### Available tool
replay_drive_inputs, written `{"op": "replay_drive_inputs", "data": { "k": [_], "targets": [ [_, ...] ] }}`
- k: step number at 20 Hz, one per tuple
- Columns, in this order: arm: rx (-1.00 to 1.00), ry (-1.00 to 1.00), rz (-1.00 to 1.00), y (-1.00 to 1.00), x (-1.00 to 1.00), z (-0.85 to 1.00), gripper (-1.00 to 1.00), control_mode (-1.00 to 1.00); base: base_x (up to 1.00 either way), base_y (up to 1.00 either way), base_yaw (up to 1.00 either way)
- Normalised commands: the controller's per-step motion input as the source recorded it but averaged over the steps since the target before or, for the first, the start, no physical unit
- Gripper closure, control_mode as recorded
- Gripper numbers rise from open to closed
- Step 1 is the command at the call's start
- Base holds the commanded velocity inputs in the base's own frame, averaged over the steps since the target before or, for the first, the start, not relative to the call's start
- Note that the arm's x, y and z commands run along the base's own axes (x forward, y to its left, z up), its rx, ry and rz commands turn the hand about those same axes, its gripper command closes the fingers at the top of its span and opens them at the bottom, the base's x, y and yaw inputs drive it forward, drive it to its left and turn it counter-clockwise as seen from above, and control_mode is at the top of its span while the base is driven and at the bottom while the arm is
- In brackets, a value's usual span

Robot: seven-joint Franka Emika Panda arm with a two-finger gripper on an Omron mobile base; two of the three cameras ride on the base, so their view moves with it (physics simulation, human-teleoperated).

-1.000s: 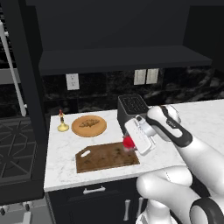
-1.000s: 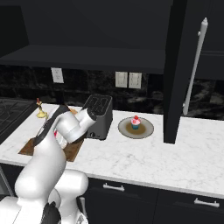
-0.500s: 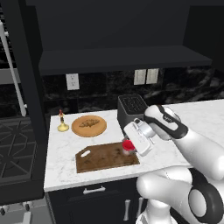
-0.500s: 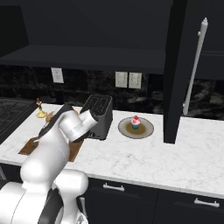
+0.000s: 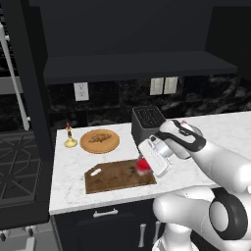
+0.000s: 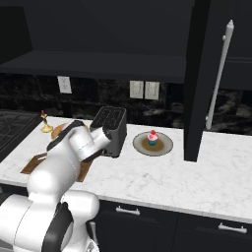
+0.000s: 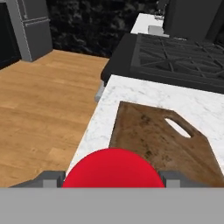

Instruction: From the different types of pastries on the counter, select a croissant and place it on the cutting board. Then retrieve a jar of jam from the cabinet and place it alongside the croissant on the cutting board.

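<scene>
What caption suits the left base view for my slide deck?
Gripper holds the red-lidded jar of jam over the cutting board.

Left base view: set behind the arm to its left, aimed forward and down over the table (image 5: 220, 128), cutting board (image 5: 115, 177) and toaster (image 5: 147, 120) at middle distance. Right base view: set behind to the right, same table (image 6: 162, 172), same toaster (image 6: 112, 129), board (image 6: 34, 162) mostly behind the arm. Hand view: close above the board (image 7: 153, 135), tilted toward the stove (image 7: 175, 57) and wooden floor (image 7: 43, 100).
</scene>
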Motion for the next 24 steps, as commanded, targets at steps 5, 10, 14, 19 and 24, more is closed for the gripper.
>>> {"op": "replay_drive_inputs", "data": {
  "k": [5,10,14,19,24],
  "targets": [
    [0.0,-0.09,0.0,0.0,0.09,-0.11,1.0,-1.0,0.0,0.0,0.0],
    [0.0,-0.04,0.0,0.03,0.36,-0.04,1.0,-1.0,0.0,0.0,0.0],
    [0.0,-0.02,0.0,0.02,0.52,-0.12,1.0,-1.0,0.0,0.0,0.0],
    [0.0,-0.01,0.0,0.0,0.41,-0.14,1.0,-1.0,0.0,0.0,0.0],
    [0.0,0.06,0.0,0.0,0.04,-0.12,1.0,-1.0,0.0,0.0,0.0]
  ]
}}
